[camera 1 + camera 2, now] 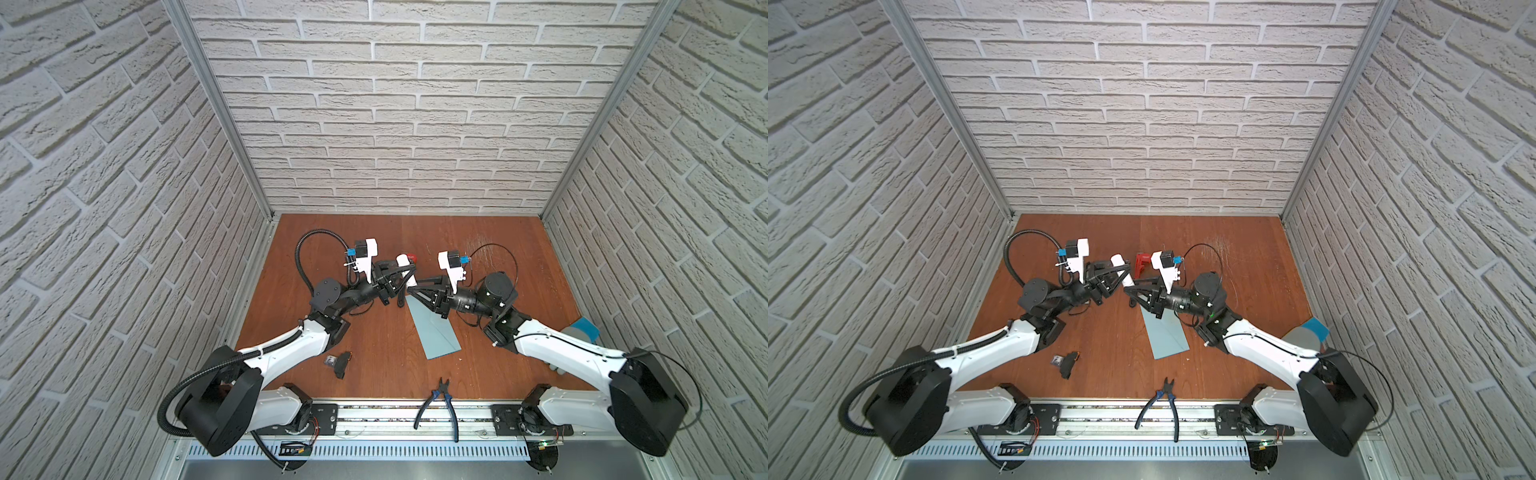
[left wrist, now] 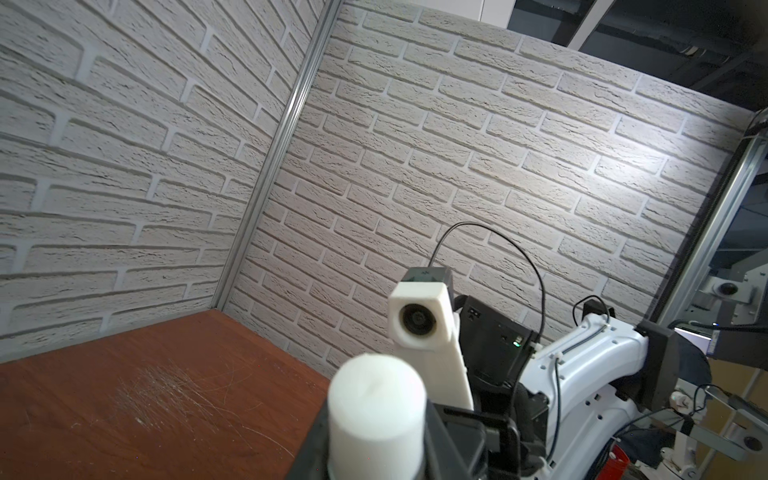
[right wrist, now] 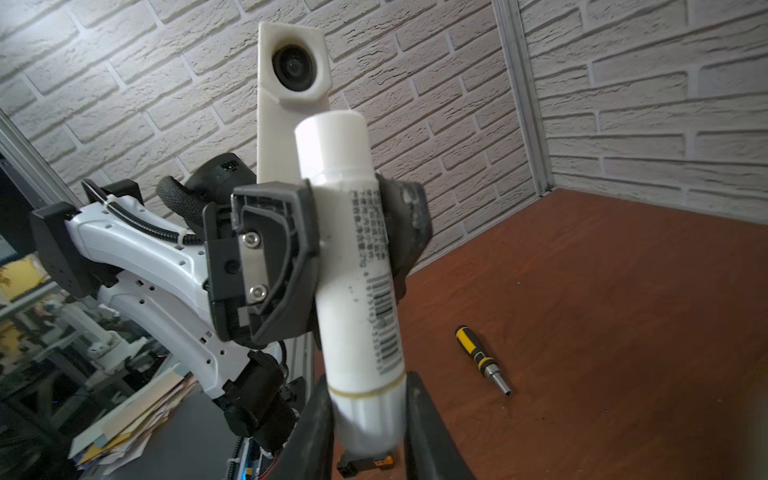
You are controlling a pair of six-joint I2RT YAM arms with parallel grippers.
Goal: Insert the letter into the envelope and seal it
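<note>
Both pairs of jaws grip the glue stick [image 3: 353, 291] (barcode label, small print unreadable).

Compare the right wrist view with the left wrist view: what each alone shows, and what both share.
Right wrist only: the barcode on the glue stick, its base between the right gripper's fingers, a yellow-black screwdriver. Left wrist only: the right arm's wrist camera, a scratched table patch. Both: the stick clamped in the left gripper, wooden table, brick wall.

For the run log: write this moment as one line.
left hand shut on glue stick | right hand shut on its end | envelope on table | letter unseen
</note>
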